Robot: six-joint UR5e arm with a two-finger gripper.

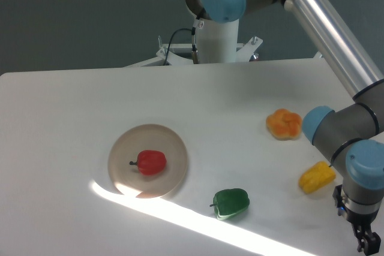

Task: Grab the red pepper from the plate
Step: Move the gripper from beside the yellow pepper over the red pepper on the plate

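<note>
Red pepper [151, 162] lies on its side, stem left, mid-plate [174, 148]; untouched; gripper [367, 243] sits at desk [72, 106] lower-right corner, well apart, likely parked; jaws cropped by the frame edge, can't tell spread or pressed together.

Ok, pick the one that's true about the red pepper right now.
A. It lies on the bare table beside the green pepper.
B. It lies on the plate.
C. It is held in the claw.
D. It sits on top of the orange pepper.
B: the red pepper lies on the plate, far from the claw at the lower right edge.
</note>
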